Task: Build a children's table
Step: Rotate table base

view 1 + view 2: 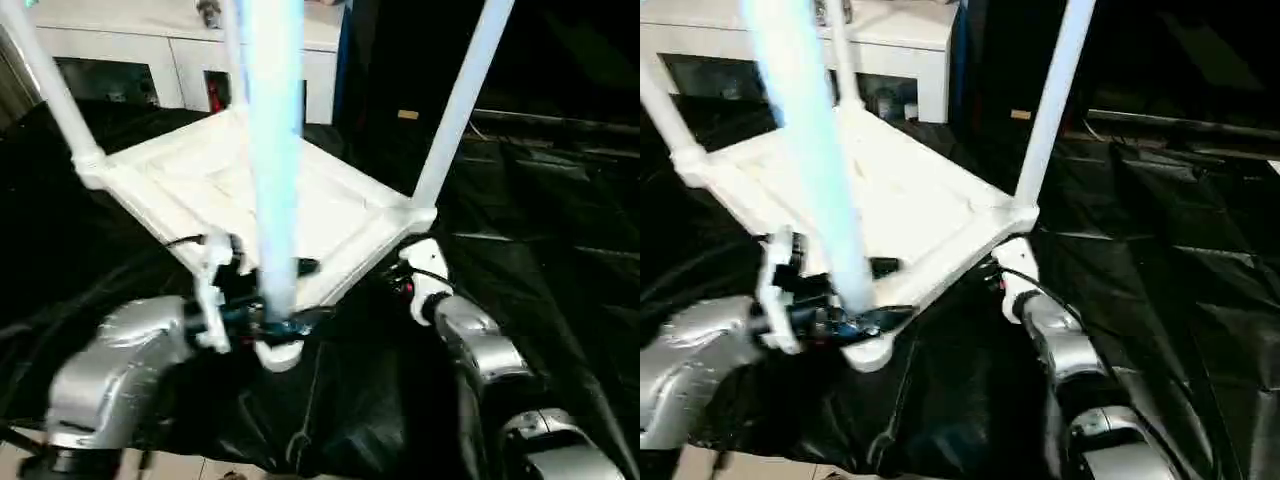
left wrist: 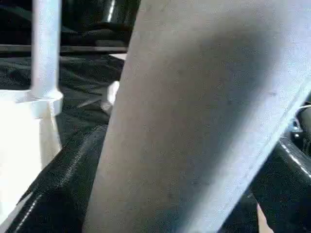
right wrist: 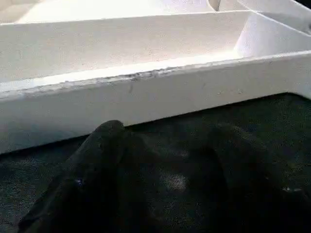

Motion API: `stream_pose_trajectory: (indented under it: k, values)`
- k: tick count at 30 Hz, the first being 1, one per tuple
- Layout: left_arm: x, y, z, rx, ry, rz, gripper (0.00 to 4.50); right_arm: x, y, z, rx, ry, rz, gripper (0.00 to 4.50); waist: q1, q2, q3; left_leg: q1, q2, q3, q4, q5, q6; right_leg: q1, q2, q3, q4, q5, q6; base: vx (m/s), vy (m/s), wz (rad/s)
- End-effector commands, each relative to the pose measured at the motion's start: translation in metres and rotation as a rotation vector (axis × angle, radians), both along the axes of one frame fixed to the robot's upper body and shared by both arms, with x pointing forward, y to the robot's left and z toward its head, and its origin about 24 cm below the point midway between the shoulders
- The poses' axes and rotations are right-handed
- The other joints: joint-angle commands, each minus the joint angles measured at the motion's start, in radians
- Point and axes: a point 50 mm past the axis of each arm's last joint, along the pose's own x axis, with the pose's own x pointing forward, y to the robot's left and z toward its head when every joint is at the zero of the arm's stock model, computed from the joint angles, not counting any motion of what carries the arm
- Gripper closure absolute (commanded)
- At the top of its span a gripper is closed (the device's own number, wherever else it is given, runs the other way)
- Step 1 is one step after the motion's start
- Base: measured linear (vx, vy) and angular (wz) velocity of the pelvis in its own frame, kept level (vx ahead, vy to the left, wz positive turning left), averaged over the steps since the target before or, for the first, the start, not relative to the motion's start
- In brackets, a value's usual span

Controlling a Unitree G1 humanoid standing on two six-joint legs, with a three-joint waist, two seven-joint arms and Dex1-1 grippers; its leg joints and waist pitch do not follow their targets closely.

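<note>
Black cloth (image 1: 560, 300) covers our bench, where the upturned tabletop (image 1: 250, 190) lies; our left gripper (image 1: 262, 318) stands released around the near leg (image 1: 275, 150), our right gripper (image 3: 160, 184) parted, grasping nothing.

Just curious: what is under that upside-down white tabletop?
The tabletop lies on a black cover spread over the work surface, its legs pointing up. Whatever sits directly beneath the tabletop is hidden by it.

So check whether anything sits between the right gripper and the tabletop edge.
Nothing visible does. The right gripper points at the tabletop side wall, with bare black cover between them. The right gripper is open.
</note>
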Motion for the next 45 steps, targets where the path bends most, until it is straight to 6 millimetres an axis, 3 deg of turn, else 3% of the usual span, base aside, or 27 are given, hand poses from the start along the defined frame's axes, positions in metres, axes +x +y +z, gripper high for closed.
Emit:
stream_pose_trajectory:
  k: [1,7,12,15,16,17,18,19,20,22,26,27,29,30,31,33,34,35,37,38,40,43,45]
  values:
    - [-0.006,-0.019,0.002,-0.010,-0.002,-0.101,0.03,0.005,0.011,0.006,-0.010,-0.011,0.034,1.22,0.000,0.003,-0.058,0.009,0.034,-0.014,-0.071,-0.158,0.011,0.043,-0.046,0.046,-0.068,-0.097,-0.221,0.000,0.000,0.00]
    - [-0.005,-0.060,0.006,-0.098,0.013,-0.175,0.03,0.005,0.024,0.005,0.003,-0.012,0.050,1.22,-0.011,-0.003,-0.059,0.008,0.035,-0.014,-0.071,-0.165,0.002,0.043,-0.047,0.047,-0.068,-0.091,-0.222,0.000,0.000,0.00]
    - [-0.002,-0.085,0.001,-0.072,0.002,-0.209,0.03,0.004,0.027,0.004,0.002,-0.009,0.053,1.22,-0.012,-0.006,-0.060,0.006,0.033,-0.014,-0.068,-0.155,0.017,0.047,-0.049,0.048,-0.070,-0.077,-0.221,0.000,0.000,0.00]
    - [0.015,-0.101,-0.008,-0.012,-0.033,-0.120,0.03,0.006,0.023,0.004,-0.015,-0.014,0.020,1.22,-0.013,0.005,-0.061,0.005,0.033,-0.016,-0.067,-0.143,0.025,0.048,-0.048,0.048,-0.071,-0.047,-0.229,0.000,0.000,0.00]
    - [0.020,-0.103,-0.010,0.011,-0.046,-0.086,0.03,0.006,0.021,0.004,-0.017,-0.016,0.008,1.22,-0.014,0.000,-0.061,0.012,0.033,-0.013,-0.065,-0.161,0.024,0.044,-0.046,0.049,-0.075,-0.057,-0.229,0.000,0.000,0.00]
    - [0.022,-0.103,-0.010,0.020,-0.050,-0.071,0.03,0.006,0.020,0.004,-0.018,-0.018,0.003,1.22,-0.012,-0.002,-0.061,0.007,0.034,-0.016,-0.067,-0.165,0.021,0.050,-0.050,0.048,-0.075,-0.072,-0.225,0.000,0.000,0.00]
    - [0.030,-0.105,-0.013,0.056,-0.067,-0.004,0.03,0.007,0.016,0.005,-0.024,-0.024,-0.016,1.22,-0.012,0.005,-0.060,0.005,0.034,-0.018,-0.069,-0.167,0.019,0.051,-0.050,0.047,-0.076,-0.078,-0.221,0.000,0.000,0.00]
    - [0.030,-0.105,-0.013,0.056,-0.067,-0.004,0.03,0.007,0.016,0.005,-0.024,-0.024,-0.016,1.22,-0.014,0.000,-0.063,0.007,0.034,-0.017,-0.066,-0.171,0.017,0.050,-0.049,0.047,-0.075,-0.072,-0.220,0.000,0.000,0.00]
    - [0.036,-0.103,-0.014,0.084,-0.095,0.044,0.03,0.008,0.012,0.005,-0.027,-0.026,-0.027,1.22,-0.013,0.007,-0.064,0.007,0.034,-0.019,-0.066,-0.165,0.016,0.053,-0.052,0.047,-0.072,-0.060,-0.224,0.000,0.000,0.00]
    - [0.049,-0.095,-0.019,0.154,-0.171,0.166,0.03,0.010,-0.006,0.007,-0.038,-0.034,-0.084,1.22,-0.012,0.006,-0.063,0.007,0.033,-0.018,-0.064,-0.166,0.033,0.050,-0.047,0.046,-0.077,-0.051,-0.226,0.000,0.000,0.00]
    - [0.053,-0.082,-0.025,0.208,-0.178,0.195,0.03,0.010,-0.023,0.007,-0.051,-0.035,-0.136,1.22,-0.003,0.009,-0.066,0.007,0.033,-0.016,-0.061,-0.135,0.040,0.051,-0.049,0.045,-0.070,-0.031,-0.237,0.000,0.000,0.00]
    - [0.054,-0.078,-0.027,0.210,-0.169,0.183,0.03,0.009,-0.030,0.006,-0.059,-0.035,-0.152,1.22,-0.003,0.018,-0.065,0.006,0.033,-0.017,-0.062,-0.134,0.040,0.051,-0.049,0.045,-0.069,-0.027,-0.241,0.000,0.000,0.00]
    - [0.052,-0.070,-0.030,0.221,-0.157,0.162,0.03,0.008,-0.042,0.007,-0.074,-0.038,-0.174,1.22,-0.005,0.014,-0.066,0.007,0.033,-0.016,-0.061,-0.148,0.038,0.051,-0.049,0.044,-0.070,-0.033,-0.251,0.000,0.000,0.00]
    - [0.049,-0.061,-0.033,0.238,-0.159,0.122,0.03,0.006,-0.054,0.008,-0.088,-0.043,-0.191,1.22,-0.001,0.019,-0.067,0.008,0.031,-0.018,-0.060,-0.145,0.039,0.051,-0.050,0.043,-0.069,-0.033,-0.251,0.000,0.000,0.00]
    - [0.044,-0.051,-0.037,0.276,-0.172,0.078,0.03,0.004,-0.066,0.012,-0.106,-0.052,-0.188,1.22,-0.005,0.016,-0.064,0.006,0.032,-0.015,-0.061,-0.145,0.046,0.050,-0.048,0.044,-0.070,-0.030,-0.255,0.000,0.000,0.00]
    - [0.042,-0.048,-0.039,0.293,-0.176,0.064,0.03,0.003,-0.070,0.013,-0.113,-0.057,-0.177,1.22,-0.002,0.014,-0.065,0.005,0.032,-0.014,-0.059,-0.139,0.056,0.051,-0.048,0.044,-0.069,-0.030,-0.252,0.000,0.000,0.00]
    - [0.041,-0.043,-0.044,0.329,-0.173,0.047,0.03,0.001,-0.073,0.016,-0.120,-0.065,-0.137,1.22,-0.001,0.018,-0.066,0.006,0.031,-0.014,-0.058,-0.140,0.058,0.049,-0.048,0.044,-0.069,-0.036,-0.251,0.000,0.000,0.00]
    - [0.040,-0.036,-0.050,0.370,-0.155,0.024,0.03,-0.002,-0.075,0.020,-0.126,-0.076,-0.070,1.22,-0.001,0.013,-0.065,0.006,0.031,-0.013,-0.058,-0.140,0.066,0.050,-0.046,0.044,-0.071,-0.040,-0.248,0.000,0.000,0.00]
    - [0.042,-0.028,-0.056,0.442,-0.119,0.022,0.03,-0.007,-0.076,0.026,-0.109,-0.076,0.018,1.22,0.000,0.016,-0.063,0.007,0.034,-0.014,-0.060,-0.149,0.071,0.047,-0.046,0.044,-0.072,-0.054,-0.246,0.000,0.000,0.00]
    - [0.043,-0.026,-0.057,0.455,-0.099,0.027,0.03,-0.008,-0.076,0.028,-0.106,-0.076,0.043,1.22,0.001,0.013,-0.062,0.008,0.036,-0.014,-0.061,-0.159,0.074,0.047,-0.048,0.045,-0.071,-0.066,-0.243,0.000,0.000,0.00]
    - [0.047,-0.020,-0.058,0.494,-0.065,0.032,0.38,-0.017,-0.079,0.036,-0.103,-0.073,0.168,1.22,0.001,0.009,-0.060,0.008,0.036,-0.013,-0.062,-0.170,0.074,0.047,-0.047,0.045,-0.074,-0.084,-0.240,0.000,0.000,0.00]
    - [0.049,-0.018,-0.055,0.504,-0.108,-0.006,0.52,-0.030,-0.084,0.047,-0.097,-0.050,0.307,1.22,0.014,0.009,-0.058,0.008,0.037,-0.015,-0.062,-0.178,0.085,0.047,-0.049,0.047,-0.082,-0.122,-0.224,0.000,0.000,0.00]
    - [0.051,-0.018,-0.054,0.507,-0.124,-0.025,0.68,-0.037,-0.088,0.053,-0.100,-0.032,0.369,1.22,0.014,0.014,-0.057,0.009,0.038,-0.016,-0.064,-0.186,0.076,0.044,-0.052,0.047,-0.083,-0.147,-0.226,0.000,0.000,0.00]
